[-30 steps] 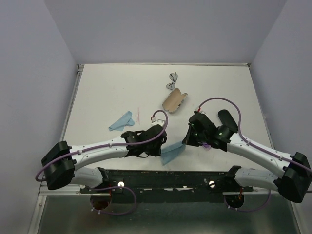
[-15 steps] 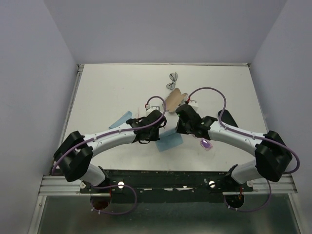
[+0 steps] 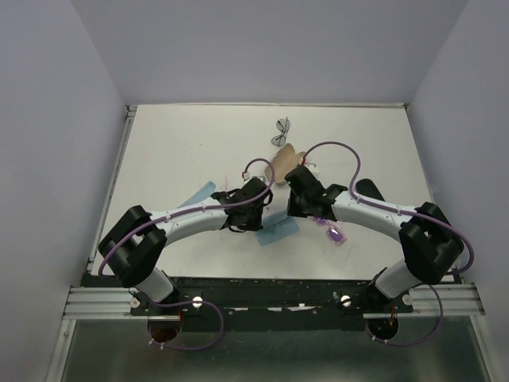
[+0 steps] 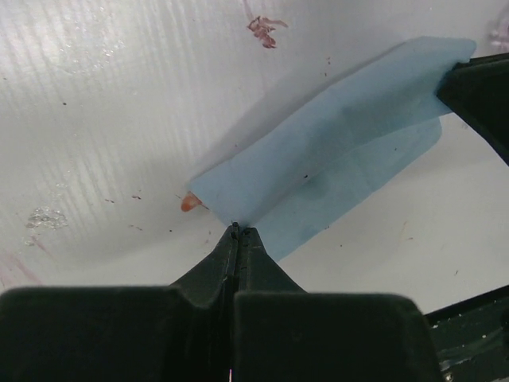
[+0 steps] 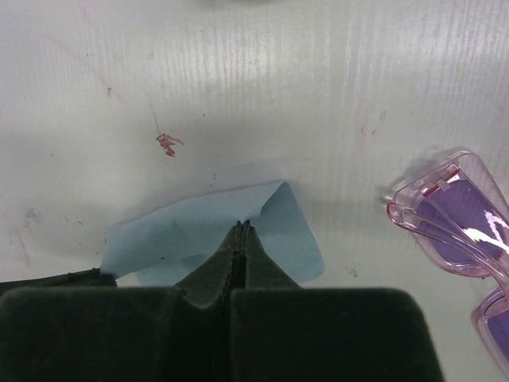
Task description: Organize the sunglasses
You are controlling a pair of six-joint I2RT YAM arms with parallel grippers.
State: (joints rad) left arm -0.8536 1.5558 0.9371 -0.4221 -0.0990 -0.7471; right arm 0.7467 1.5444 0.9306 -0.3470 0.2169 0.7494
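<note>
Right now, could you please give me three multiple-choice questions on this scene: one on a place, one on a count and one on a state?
1. Where do the pink sunglasses lie?
A. inside a black case
B. on the table, near a blue cloth
C. on top of a beige pouch

2. How many blue cloths show in the top view?
A. one
B. two
C. four

3. How is the left tool?
A. wide open
B. shut on dark sunglasses
C. shut on a blue cloth

Answers:
1 B: the right wrist view shows them resting on bare table beside the cloth.
2 B: there is the held cloth at the centre and a second cloth to its left.
3 C: its fingers meet on the held cloth's corner.
</note>
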